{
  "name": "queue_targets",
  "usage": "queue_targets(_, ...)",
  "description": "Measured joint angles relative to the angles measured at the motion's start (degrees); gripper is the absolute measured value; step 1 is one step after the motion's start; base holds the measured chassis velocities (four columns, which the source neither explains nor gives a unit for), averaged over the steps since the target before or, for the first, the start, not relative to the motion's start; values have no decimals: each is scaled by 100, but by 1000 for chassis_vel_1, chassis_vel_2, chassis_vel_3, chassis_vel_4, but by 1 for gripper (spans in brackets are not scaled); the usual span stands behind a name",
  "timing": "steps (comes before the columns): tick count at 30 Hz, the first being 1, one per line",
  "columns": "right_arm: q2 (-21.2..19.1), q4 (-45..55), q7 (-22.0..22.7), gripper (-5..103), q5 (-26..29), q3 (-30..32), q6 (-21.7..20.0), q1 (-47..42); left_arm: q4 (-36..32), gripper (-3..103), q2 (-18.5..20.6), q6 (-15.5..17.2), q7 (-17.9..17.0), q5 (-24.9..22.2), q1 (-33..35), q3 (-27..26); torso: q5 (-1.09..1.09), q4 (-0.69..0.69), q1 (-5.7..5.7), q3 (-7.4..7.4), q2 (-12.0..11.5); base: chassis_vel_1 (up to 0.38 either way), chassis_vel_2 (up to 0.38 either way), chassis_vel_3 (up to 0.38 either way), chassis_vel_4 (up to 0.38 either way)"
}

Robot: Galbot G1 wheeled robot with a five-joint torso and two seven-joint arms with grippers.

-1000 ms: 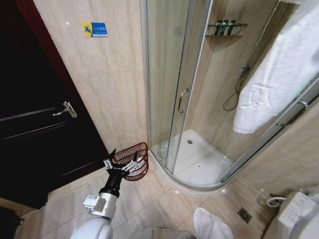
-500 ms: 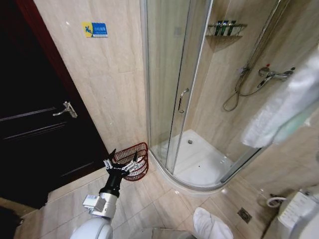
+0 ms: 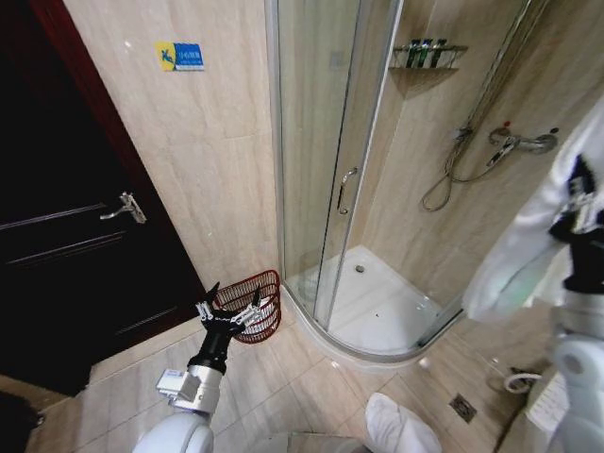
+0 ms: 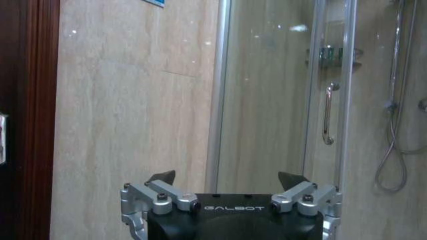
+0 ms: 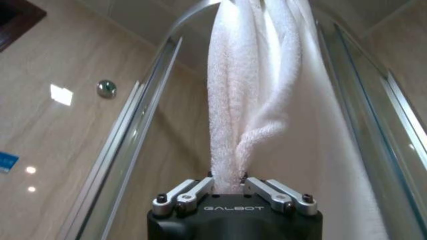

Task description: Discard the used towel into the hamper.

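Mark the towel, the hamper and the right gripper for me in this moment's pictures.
towel [image 5: 237,95]: right wrist view, on the bunched white cloth above the gripper.
hamper [image 3: 264,288]: head view, on the woven wire wall by the shower.
right gripper [image 5: 229,186]: right wrist view, between the fingertips shut on the towel.

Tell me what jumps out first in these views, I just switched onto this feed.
The white towel stands out most: the right gripper is shut on a bunched fold of it, high at the right by the glass shower enclosure. Low on the tiled floor, the reddish-brown wire hamper sits in the corner between the wall and the shower. The left gripper hangs open just in front of it.
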Motion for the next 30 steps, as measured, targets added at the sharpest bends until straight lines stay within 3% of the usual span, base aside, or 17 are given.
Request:
queue_targets(12, 785, -149, -291, 8, -579, -226, 784, -491, 0, 100, 0, 0, 0, 0, 0, 0, -1, 0, 0, 0, 0, 0, 0, 0, 0)
queue_targets(14, 972, -210, -364, 8, -731, -265, 1161, -587, 0, 100, 1, 0, 0, 0, 0, 0, 0, 0, 0, 0, 0, 0, 0, 0, 0)
queue_targets(24, 1563, -588, -643, 8, -1458, -393, 2126, -864, 0, 100, 0, 0, 0, 0, 0, 0, 1, 1, 0, 0, 0, 0, 0, 0, 0)
queue_targets(30, 1649, -967, -659, 8, -1510, -466, 2433, -1042, 0, 100, 0, 0, 0, 0, 0, 0, 1, 0, 1, 0, 0, 0, 0, 0, 0)
